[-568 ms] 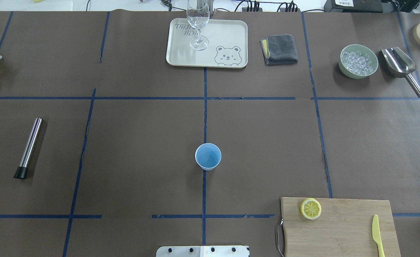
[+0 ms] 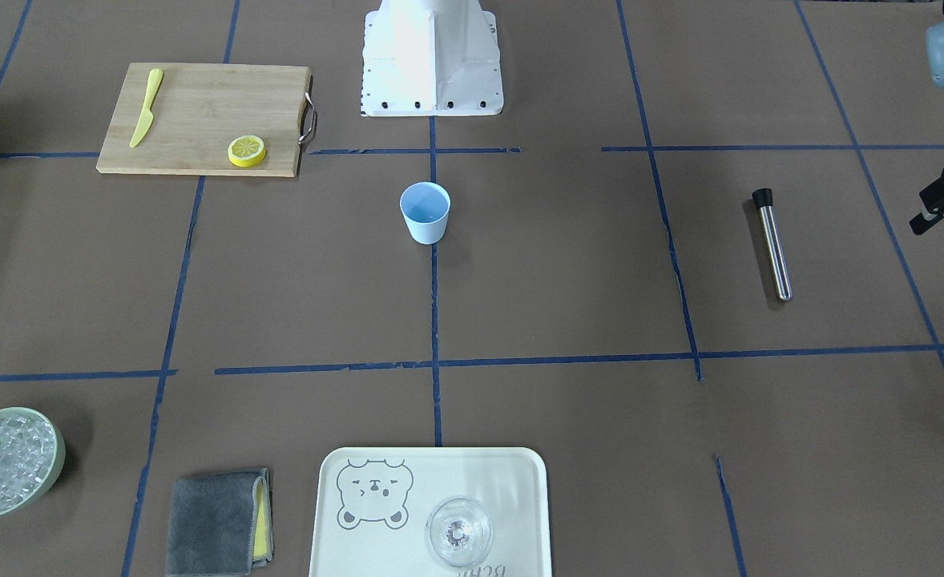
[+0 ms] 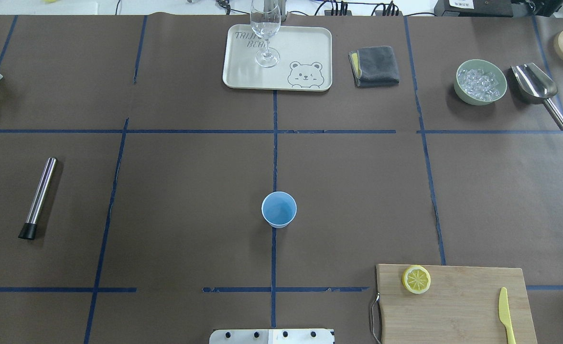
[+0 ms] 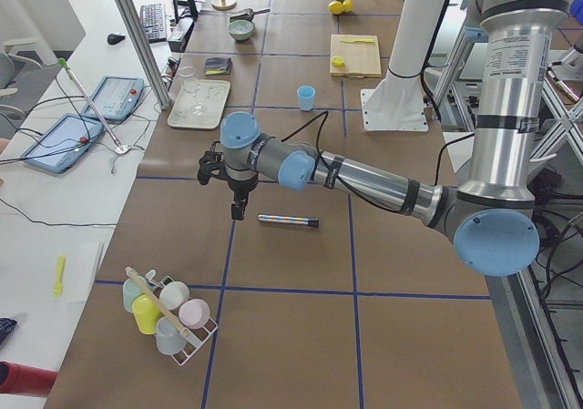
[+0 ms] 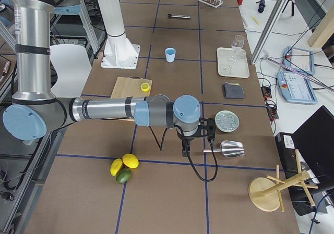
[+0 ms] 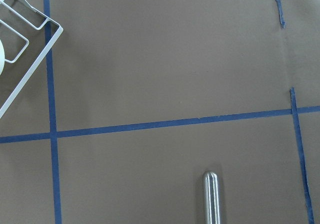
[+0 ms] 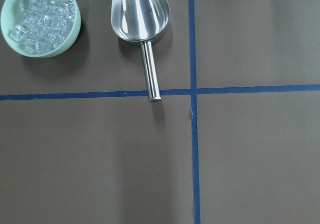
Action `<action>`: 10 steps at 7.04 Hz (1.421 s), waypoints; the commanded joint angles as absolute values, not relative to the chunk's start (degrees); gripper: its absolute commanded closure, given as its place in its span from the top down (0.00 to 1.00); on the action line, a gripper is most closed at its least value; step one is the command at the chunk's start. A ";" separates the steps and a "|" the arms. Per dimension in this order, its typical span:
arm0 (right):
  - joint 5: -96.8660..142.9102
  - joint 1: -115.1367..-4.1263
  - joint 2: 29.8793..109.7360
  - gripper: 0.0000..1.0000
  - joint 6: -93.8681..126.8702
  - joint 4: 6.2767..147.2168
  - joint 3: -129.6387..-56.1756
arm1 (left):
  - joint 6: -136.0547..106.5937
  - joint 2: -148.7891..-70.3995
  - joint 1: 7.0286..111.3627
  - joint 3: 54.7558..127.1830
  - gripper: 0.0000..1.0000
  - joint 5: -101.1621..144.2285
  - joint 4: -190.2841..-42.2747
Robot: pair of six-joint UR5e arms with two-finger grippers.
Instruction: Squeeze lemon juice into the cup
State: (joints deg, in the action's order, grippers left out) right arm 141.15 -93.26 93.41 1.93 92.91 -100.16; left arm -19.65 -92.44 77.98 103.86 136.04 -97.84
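A light-blue cup (image 3: 278, 209) stands upright and empty-looking at the table's middle; it also shows in the front view (image 2: 425, 211). One lemon slice (image 3: 416, 279) lies flat on the far-left corner of a wooden cutting board (image 3: 463, 306), and shows in the front view (image 2: 247, 151). My left gripper (image 4: 237, 212) hangs over the table's far left end, beside a steel muddler (image 3: 39, 197). My right gripper (image 5: 185, 151) hangs over the far right end, near the ice scoop (image 5: 229, 148). Both are far from cup and lemon. Both are open.
A yellow plastic knife (image 3: 505, 314) lies on the board. At the back stand a tray (image 3: 310, 43) with a clear glass (image 3: 265, 28), a grey cloth (image 3: 376, 66), and a green bowl of ice (image 3: 472, 99). Whole lemons and a lime (image 5: 124, 168) lie past the right end; a cup rack (image 4: 168, 318) stands past the left.
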 commanded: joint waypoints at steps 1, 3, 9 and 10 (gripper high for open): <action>142.72 -87.93 93.34 1.00 5.42 92.64 -100.03 | -19.51 -92.37 77.96 104.06 1.00 135.97 -97.91; 142.39 -81.68 93.43 1.00 11.37 82.06 -100.11 | -19.51 -92.29 78.05 104.06 1.00 135.88 -97.91; 124.22 -50.67 92.99 1.00 60.63 75.76 -121.17 | -19.60 -92.37 78.05 105.64 1.00 135.53 -98.52; 119.06 -44.80 93.16 1.00 65.17 75.76 -124.07 | -19.60 -92.46 77.96 105.64 1.00 135.53 -98.53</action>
State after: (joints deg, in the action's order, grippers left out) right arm 124.42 -51.69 93.06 57.21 75.87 -120.32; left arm -19.61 -92.40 78.00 105.61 135.54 -98.45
